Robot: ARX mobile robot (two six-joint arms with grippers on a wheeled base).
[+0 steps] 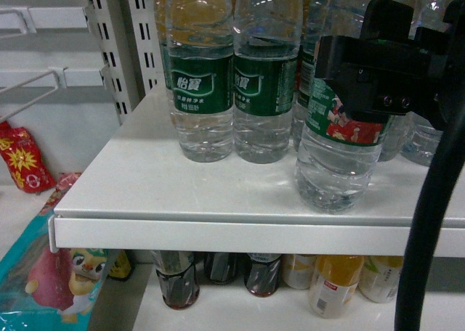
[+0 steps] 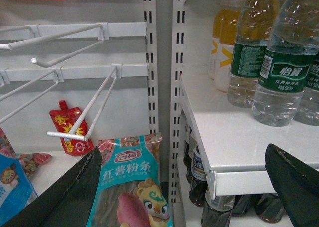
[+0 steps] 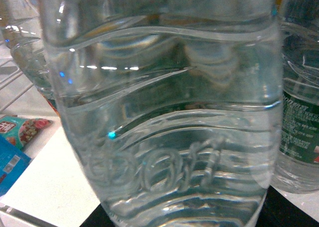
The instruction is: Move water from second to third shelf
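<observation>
The right gripper (image 1: 370, 91) sits around the water (image 1: 336, 157), which stands on the shelf (image 1: 182, 193) near its front edge. Left of the gripper and slightly behind, two more bottles (image 1: 232, 91) stand side by side. Below the gripper, under the shelf, a row of lower bottles (image 1: 261, 273) stands. Far left and lower lie snack packets (image 1: 43, 280).
</observation>
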